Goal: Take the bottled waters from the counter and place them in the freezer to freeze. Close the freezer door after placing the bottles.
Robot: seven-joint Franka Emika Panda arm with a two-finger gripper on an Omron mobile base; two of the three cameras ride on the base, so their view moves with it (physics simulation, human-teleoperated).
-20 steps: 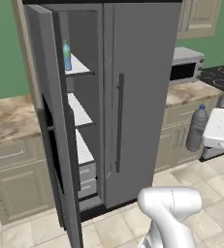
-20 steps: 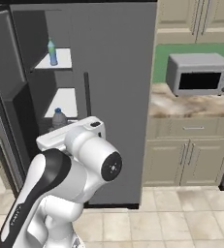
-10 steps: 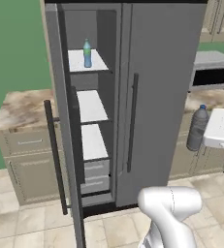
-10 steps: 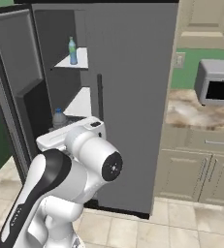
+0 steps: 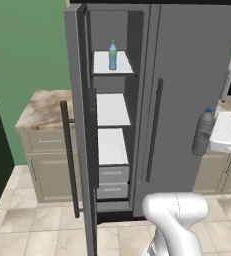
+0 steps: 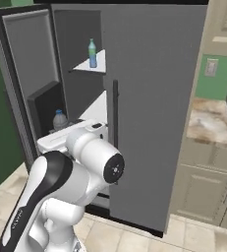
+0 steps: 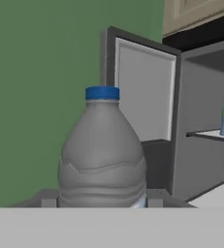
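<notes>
The dark grey-blue plastic water bottle with a blue cap [image 7: 102,150] stands upright in the two-finger gripper [image 7: 100,202], whose fingers are clenched on its lower body; in the left base view it [image 5: 203,132] hangs in front of the fridge's plain right door. The clear light-blue bottle with a green cap [image 5: 112,55] already stands near the front edge of the top white shelf [image 5: 103,67] in the tall narrow freezer compartment [image 5: 112,115].

Judging the step as carrying the second bottle in, keep it upright, swing it clear of the open grey freezer door [image 5: 79,125], and aim for a bare lower shelf.

The left base view shows the door's dark bar handle [image 5: 70,160]; the right base view shows its inner liner [image 6: 30,69].
</notes>
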